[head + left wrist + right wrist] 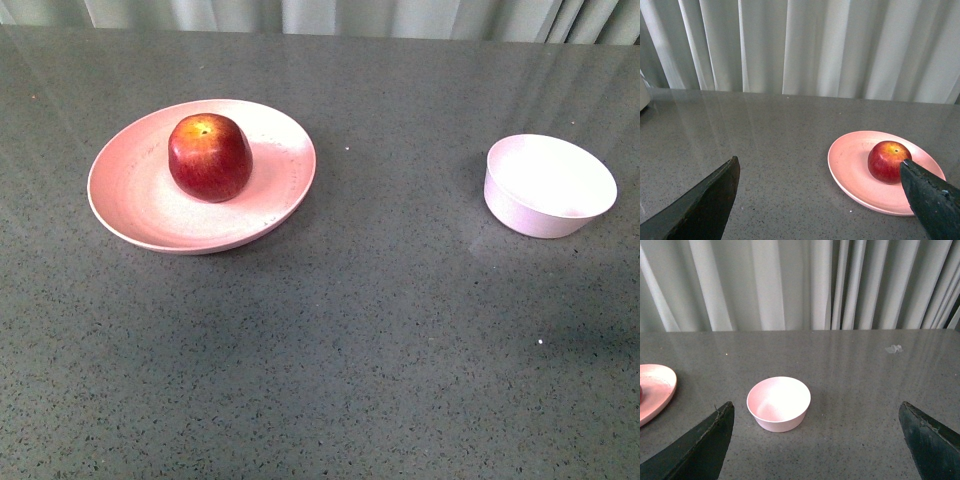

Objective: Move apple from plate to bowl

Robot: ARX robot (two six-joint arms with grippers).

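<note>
- While the apple (210, 157) sits stem-up on the plate (130, 205), left side of the bench (350, 350), we see the bowl (520, 215) well apart on the right.
- Left hand (819, 161): fingers spread wide, gripping nothing; above the bench, near the plate.
- Right hand (816, 404): likewise wide open, nothing held; the bowl shows betw. its fingers, not touching.
- Curtain (815, 45) hangs behind the bench.

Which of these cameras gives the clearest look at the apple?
The front view: the whole apple sits unobstructed on the plate, stem dimple visible. In the left wrist view it is about as big, but a finger of the left gripper covers its edge. The right wrist view shows at most a dark sliver.
</note>
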